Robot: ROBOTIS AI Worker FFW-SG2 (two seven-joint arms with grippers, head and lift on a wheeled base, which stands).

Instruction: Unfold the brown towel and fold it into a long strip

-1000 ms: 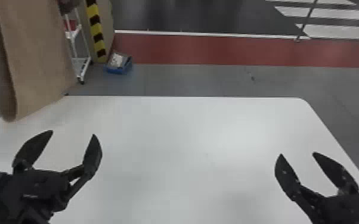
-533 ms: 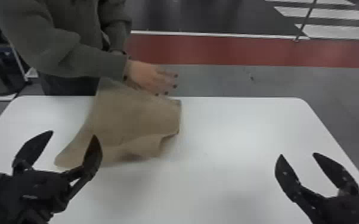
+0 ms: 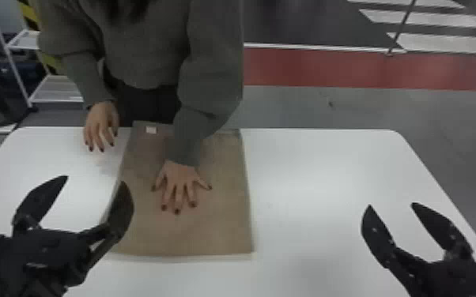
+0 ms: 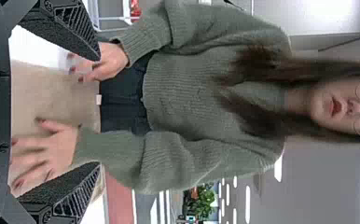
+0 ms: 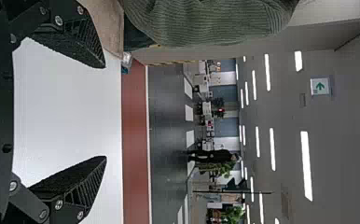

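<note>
The brown towel (image 3: 213, 225) lies on the bench (image 3: 316, 189) left of centre, under a person's hand (image 3: 180, 179), near the left tool (image 3: 94, 180) at lower left and well apart from the right tool (image 3: 391, 205) at lower right; both gape empty.

Matt woven cloth towel (image 3: 217, 221); smooth, glossy tabletop (image 3: 320, 177).

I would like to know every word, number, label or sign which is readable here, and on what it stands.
No word or number can be read.
White label on the brown towel: too small to read.
Green-and-white sign in the room behind: an arrow, no readable text.
</note>
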